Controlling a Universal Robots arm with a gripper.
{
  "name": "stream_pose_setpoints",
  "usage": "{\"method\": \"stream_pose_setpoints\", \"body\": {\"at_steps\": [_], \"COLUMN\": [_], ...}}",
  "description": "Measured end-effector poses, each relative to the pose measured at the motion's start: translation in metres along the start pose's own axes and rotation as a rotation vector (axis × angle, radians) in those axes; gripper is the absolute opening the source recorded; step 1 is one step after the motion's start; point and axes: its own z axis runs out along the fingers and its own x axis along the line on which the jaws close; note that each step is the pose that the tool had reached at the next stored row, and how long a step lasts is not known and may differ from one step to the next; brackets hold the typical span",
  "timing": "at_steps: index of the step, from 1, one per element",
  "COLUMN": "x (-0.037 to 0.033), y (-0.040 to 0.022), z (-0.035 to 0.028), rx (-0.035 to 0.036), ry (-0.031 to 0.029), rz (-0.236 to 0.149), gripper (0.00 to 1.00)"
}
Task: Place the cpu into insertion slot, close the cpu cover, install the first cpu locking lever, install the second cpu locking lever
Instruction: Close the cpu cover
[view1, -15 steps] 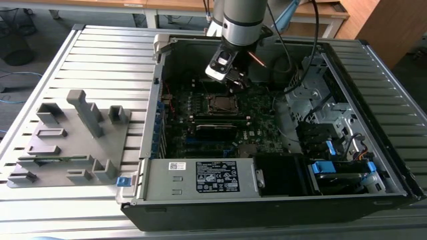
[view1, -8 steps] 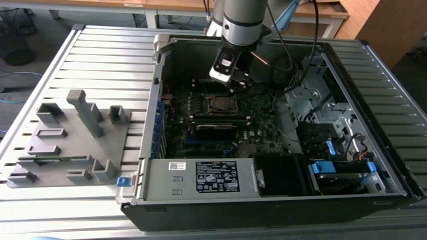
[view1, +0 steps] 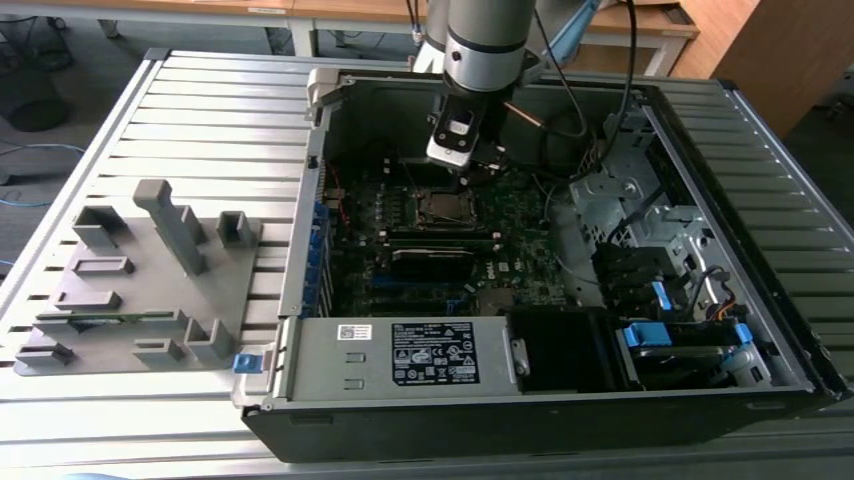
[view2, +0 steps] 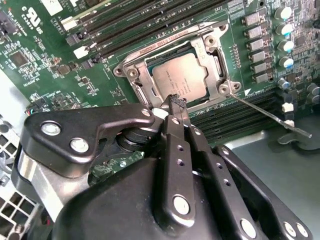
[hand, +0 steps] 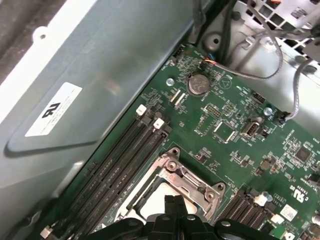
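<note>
The cpu (view2: 180, 80) is silver-grey, the motherboard (view2: 45, 65) green, the fingers (view2: 176, 135) black.

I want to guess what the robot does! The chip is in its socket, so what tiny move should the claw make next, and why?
Probably move the shut claw across to the thin lever and start pressing it down. The cpu is seated and the cpu cover looks lowered over it, but that lever sticks out loose beside them.
</note>
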Motion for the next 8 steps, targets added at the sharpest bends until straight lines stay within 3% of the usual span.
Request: {"method": "stream_pose_setpoints", "body": {"at_steps": [8], "x": [0.0], "y": [0.0], "z": [0.0], "rx": [0.0003], "ry": [0.0006], "rz": [-0.013], "gripper": [0.11]}}
